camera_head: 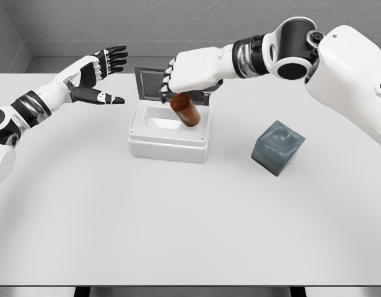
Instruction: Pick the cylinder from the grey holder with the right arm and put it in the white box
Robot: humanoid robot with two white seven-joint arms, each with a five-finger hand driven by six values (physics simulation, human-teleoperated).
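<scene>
A brown cylinder (186, 109) hangs tilted over the open cavity of the white box (169, 143), its lower end just above the box's inside. My right hand (178, 81) is shut on the cylinder's top end, directly above the box. The grey holder (277, 147), a dark cube lying tilted, rests on the table to the right of the box. My left hand (102, 77) hovers open at the upper left, fingers spread, close beside the box.
The white box's dark grey lid (147, 80) stands upright behind it, partly hidden by my right hand. The white table (178, 235) ends at a grey wall at the back.
</scene>
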